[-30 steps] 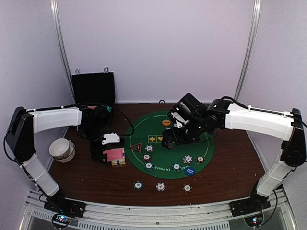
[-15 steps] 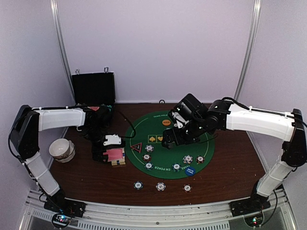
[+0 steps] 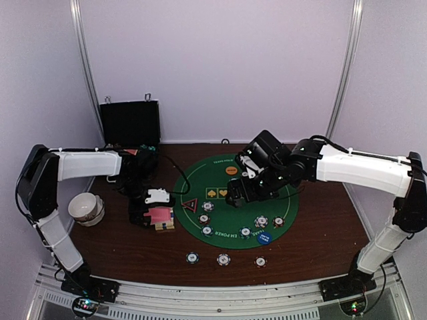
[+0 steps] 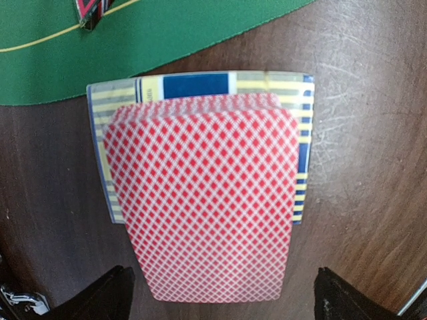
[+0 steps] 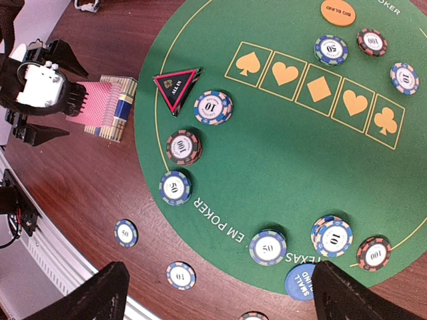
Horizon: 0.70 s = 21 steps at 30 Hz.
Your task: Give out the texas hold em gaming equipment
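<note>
A deck of red-backed playing cards (image 4: 203,200) lies on a blue and yellow striped card box (image 4: 200,83) on the wood, just left of the round green mat (image 3: 233,183). My left gripper (image 4: 223,300) hangs open right over the deck (image 3: 160,217), one finger on each side, touching nothing. My right gripper (image 5: 220,297) hovers open and empty above the mat. On the mat lie several stripe-edged chips, the red-black triangle marker (image 5: 177,88), an orange disc (image 5: 337,11) and a blue disc (image 5: 303,280). Three more chips (image 3: 223,259) sit on the wood in front.
A black hard case (image 3: 130,123) stands open against the back wall at the left. A white bowl (image 3: 85,207) sits near the table's left edge. The metal rail with both arm bases runs along the front.
My left arm has shifted a little to the right, settling over the deck. The right arm has barely moved, and both grippers stay open.
</note>
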Each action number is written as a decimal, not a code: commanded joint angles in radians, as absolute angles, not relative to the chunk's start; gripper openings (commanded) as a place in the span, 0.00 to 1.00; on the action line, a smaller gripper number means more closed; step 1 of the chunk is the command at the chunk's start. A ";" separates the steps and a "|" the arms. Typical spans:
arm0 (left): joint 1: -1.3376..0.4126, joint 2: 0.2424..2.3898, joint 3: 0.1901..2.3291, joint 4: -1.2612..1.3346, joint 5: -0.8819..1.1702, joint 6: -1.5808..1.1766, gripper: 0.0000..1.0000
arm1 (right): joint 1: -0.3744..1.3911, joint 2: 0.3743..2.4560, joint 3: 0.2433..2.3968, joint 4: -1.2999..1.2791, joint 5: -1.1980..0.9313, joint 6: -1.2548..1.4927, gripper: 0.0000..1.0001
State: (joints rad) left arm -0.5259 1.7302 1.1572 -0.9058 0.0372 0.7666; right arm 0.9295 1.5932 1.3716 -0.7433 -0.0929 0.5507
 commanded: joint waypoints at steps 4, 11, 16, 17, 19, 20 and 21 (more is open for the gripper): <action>-0.529 1.767 1.195 -0.867 0.032 0.786 0.98 | 0.927 1.563 1.369 -0.741 -0.095 0.558 1.00; -0.529 1.782 1.188 -0.862 0.042 0.800 0.98 | 0.927 1.563 1.370 -0.743 -0.098 0.557 1.00; -0.529 1.794 1.181 -0.856 0.034 0.804 0.98 | 0.927 1.563 1.368 -0.749 -0.097 0.555 0.99; -0.529 1.796 1.178 -0.847 0.030 0.806 0.98 | 0.927 1.564 1.370 -0.748 -0.099 0.555 1.00; -0.529 1.801 1.168 -0.829 0.020 0.814 0.98 | 0.927 1.566 1.372 -0.747 -0.101 0.555 1.00; -0.529 1.806 1.165 -0.824 0.016 0.816 0.98 | 0.927 1.566 1.373 -0.748 -0.102 0.555 1.00; -0.529 1.810 1.164 -0.819 0.015 0.814 0.98 | 0.927 1.566 1.373 -0.749 -0.102 0.555 1.00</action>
State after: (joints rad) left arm -0.5259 1.7905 1.1709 -0.8639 0.0303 0.7937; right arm 0.9295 1.5932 1.3716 -0.7441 -0.0982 0.5503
